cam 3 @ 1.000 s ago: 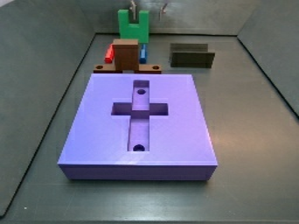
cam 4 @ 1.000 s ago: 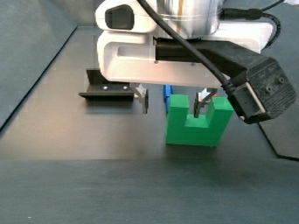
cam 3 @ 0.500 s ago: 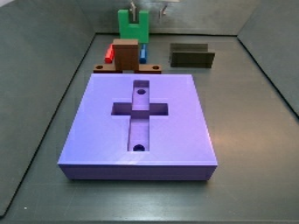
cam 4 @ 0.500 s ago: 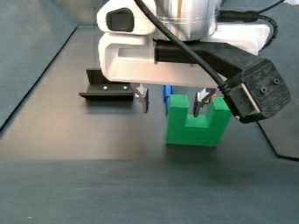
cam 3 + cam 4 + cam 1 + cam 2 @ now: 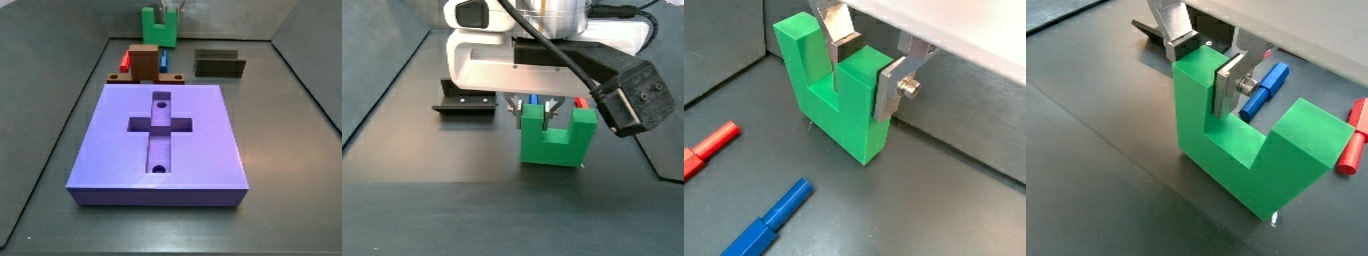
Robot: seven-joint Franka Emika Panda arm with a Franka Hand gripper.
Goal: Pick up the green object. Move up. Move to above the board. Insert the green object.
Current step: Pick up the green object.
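The green object (image 5: 835, 100) sits at the far end of the worktop (image 5: 267, 215), beyond the board (image 5: 160, 140), with the tool (image 5: 869, 62) clamped on 1 of its 2 upright prongs. In both wrist views the flat silver fingers (image 5: 1227, 82) press on either face of that prong, 1 plate inside the square notch and the other on the prong's outer side. In a side view the green object (image 5: 556, 137) hangs under the white wrist housing, its notch facing up and the tool (image 5: 537, 109) reaching down onto it; whether its base touches the dark floor cannot be told. In a side view the green object (image 5: 159, 25) shows behind a brown-red block (image 5: 142, 62), with a dark olive U-shaped block (image 5: 219, 65) off to the side, apart from both. The board lies flat, well apart from the tool, its cross-shaped recess and 2 small round holes uncovered. A blue peg (image 5: 768, 219) and a red peg (image 5: 710, 149) lie on the floor near the green object in a wrist view. The fixture (image 5: 465, 100) stands on the floor beside the tool.
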